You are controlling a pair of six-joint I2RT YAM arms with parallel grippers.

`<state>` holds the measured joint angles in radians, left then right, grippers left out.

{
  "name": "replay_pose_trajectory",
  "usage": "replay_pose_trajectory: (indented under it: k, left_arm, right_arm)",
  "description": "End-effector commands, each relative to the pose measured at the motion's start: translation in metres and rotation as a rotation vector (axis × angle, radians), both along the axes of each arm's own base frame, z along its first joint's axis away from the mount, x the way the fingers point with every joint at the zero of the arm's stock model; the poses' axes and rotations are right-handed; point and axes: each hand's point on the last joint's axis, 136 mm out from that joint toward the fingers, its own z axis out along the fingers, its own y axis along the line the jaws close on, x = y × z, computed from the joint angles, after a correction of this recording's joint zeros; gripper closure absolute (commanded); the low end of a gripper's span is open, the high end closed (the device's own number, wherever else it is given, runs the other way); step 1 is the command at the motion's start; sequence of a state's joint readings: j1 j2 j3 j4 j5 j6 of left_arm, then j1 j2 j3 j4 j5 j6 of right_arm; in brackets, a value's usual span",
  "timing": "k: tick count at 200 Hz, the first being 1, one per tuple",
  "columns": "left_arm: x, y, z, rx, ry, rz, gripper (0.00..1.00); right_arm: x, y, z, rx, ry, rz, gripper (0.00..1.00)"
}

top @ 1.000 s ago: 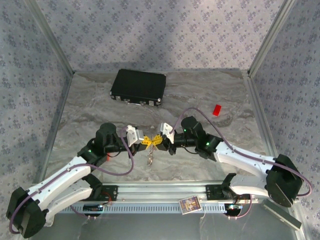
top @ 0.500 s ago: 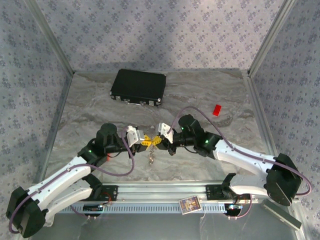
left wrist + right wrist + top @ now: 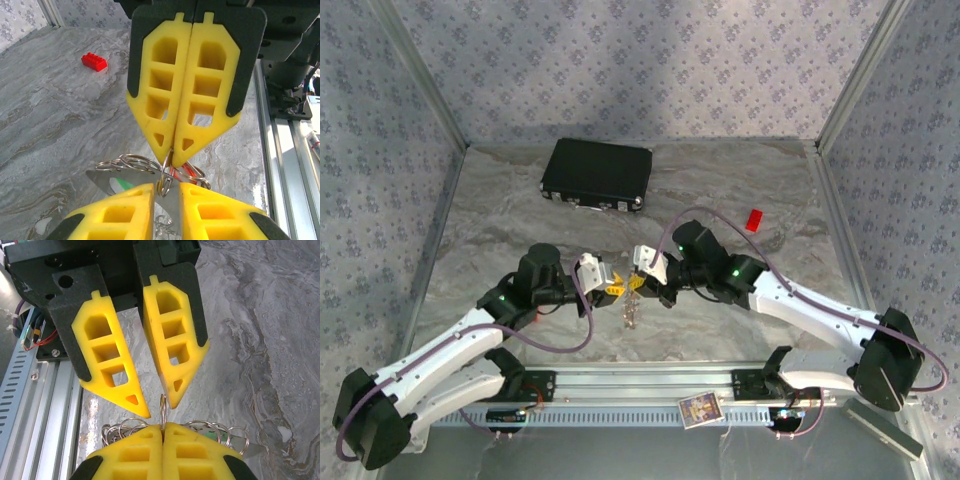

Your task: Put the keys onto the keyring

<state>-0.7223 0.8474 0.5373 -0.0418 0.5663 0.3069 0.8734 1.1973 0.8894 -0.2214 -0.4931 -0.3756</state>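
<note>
Above the table's front middle, my two grippers meet tip to tip. My right gripper (image 3: 636,283) (image 3: 163,426) is shut on one thin steel ring of the keyring (image 3: 163,407) (image 3: 163,183), which stands on edge. My left gripper (image 3: 610,286) (image 3: 166,188) is open, with that ring in the gap between its fingertips (image 3: 140,410), close to one pad. Several more rings fan out behind. A flat silver key with a green mark (image 3: 107,181) and a red piece (image 3: 183,172) hang from them. The bundle (image 3: 632,313) dangles below both grippers.
A black case (image 3: 597,174) lies at the back left. A red block (image 3: 754,219) (image 3: 94,61) sits on the marble table to the right. The aluminium rail (image 3: 640,385) with a small card (image 3: 700,409) runs along the front edge, and patterned walls enclose the table.
My left gripper has gone from shut to open around the ring. My right gripper has closed fully on it, and the dangling bundle has swung slightly right.
</note>
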Motion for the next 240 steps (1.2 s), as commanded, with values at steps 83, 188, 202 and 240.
replay_pose_trajectory:
  k: [83,188,202,240]
  left_arm:
    - [-0.005,-0.007,0.015,-0.008,-0.03,-0.061,1.0]
    - [-0.006,-0.008,0.02,-0.127,-0.025,-0.037,1.0]
    - [-0.008,-0.008,0.021,-0.132,-0.027,-0.045,1.0]
    - [-0.012,-0.009,0.023,-0.143,-0.035,-0.067,1.0]
  right_arm:
    - [-0.009,0.01,0.016,-0.039,-0.036,0.1,1.0]
    - [-0.006,-0.01,-0.003,0.085,0.072,-0.049,0.62]
    - [-0.005,-0.008,-0.003,0.089,0.067,-0.049,0.62]
    - [-0.006,0.0,-0.009,0.073,0.06,-0.035,0.61]
